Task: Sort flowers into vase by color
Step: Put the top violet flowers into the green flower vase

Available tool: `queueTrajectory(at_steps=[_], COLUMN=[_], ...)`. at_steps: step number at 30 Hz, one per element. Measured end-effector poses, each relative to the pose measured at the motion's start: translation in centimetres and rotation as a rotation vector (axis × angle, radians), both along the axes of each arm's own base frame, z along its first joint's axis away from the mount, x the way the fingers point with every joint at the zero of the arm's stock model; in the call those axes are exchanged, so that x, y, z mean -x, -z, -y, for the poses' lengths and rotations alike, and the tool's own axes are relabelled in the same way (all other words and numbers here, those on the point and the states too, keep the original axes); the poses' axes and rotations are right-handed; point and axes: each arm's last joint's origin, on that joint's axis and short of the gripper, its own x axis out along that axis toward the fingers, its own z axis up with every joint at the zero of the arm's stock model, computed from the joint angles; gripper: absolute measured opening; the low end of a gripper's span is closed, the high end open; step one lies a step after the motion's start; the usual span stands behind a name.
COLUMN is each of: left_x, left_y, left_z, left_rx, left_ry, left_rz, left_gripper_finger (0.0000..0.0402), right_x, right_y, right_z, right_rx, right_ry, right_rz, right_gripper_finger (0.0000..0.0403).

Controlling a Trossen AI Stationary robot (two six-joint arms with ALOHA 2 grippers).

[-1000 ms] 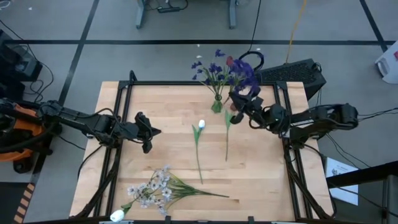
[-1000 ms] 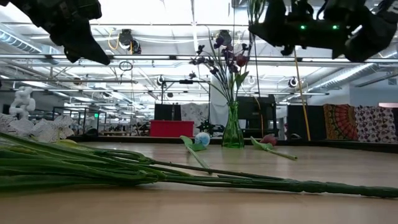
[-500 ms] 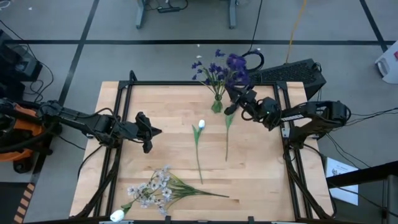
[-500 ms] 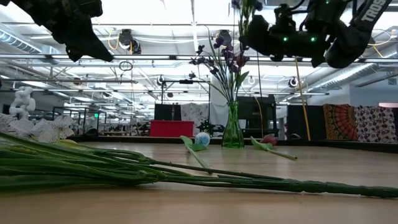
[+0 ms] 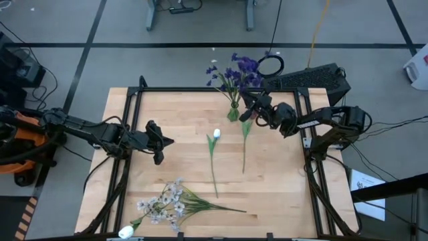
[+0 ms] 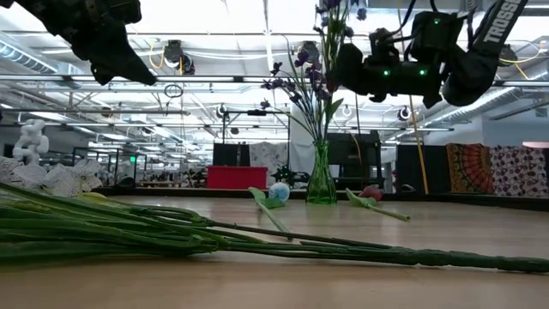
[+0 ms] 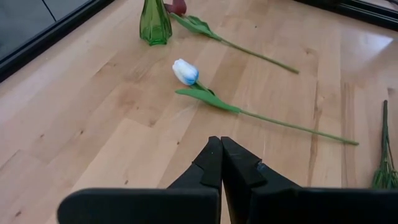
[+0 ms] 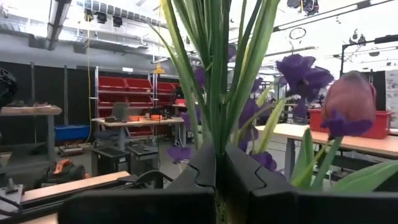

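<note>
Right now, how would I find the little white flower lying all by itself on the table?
Start at the green glass vase at the wooden table's far edge. Two single stems lie just in front of it. The white tulip is the one nearer the left gripper; its neighbour has a dark red bud.

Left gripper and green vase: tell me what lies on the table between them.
In the high view, only the white tulip on its green stem lies between the left gripper and the green vase; the rest is bare wood. The left wrist view confirms it.
</note>
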Motion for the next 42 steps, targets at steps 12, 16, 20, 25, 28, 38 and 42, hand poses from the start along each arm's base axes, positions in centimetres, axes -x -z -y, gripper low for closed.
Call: queueTrajectory(at_steps=[12, 16, 20, 25, 28, 38, 42], left_x=[0.0, 0.0, 0.0, 0.0, 0.0, 0.0, 0.0], left_y=[0.0, 0.0, 0.0, 0.0, 0.0, 0.0, 0.0], left_z=[0.0, 0.0, 0.0, 0.0, 0.0, 0.0, 0.0], left_rx=[0.000, -0.001, 0.000, 0.000, 0.000, 0.000, 0.000], left_ry=[0.000, 0.000, 0.000, 0.000, 0.000, 0.000, 0.000], left_rz=[0.000, 0.000, 0.000, 0.000, 0.000, 0.001, 0.000], left_gripper_finger=[0.0006, 0.0006, 0.0006, 0.0006, 0.0006, 0.0006, 0.0006], right_x=[-0.4, -0.4, -0.5, -0.4, -0.4, -0.2, -0.2], right_y=[2.2, 2.6, 3.0, 3.8, 3.8, 3.1, 3.1], right_z=[0.3, 0.3, 0.3, 0.3, 0.2, 0.2, 0.1], right_rx=[-0.156, -0.180, -0.195, -0.226, -0.228, -0.292, -0.380], right_ry=[-0.015, -0.015, -0.012, -0.008, -0.007, -0.020, -0.036], right_rz=[-0.170, -0.200, -0.237, -0.313, -0.316, -0.237, -0.171], right_gripper_finger=[0.0022, 0.0026, 0.0027, 0.0027, 0.0028, 0.0059, 0.0093])
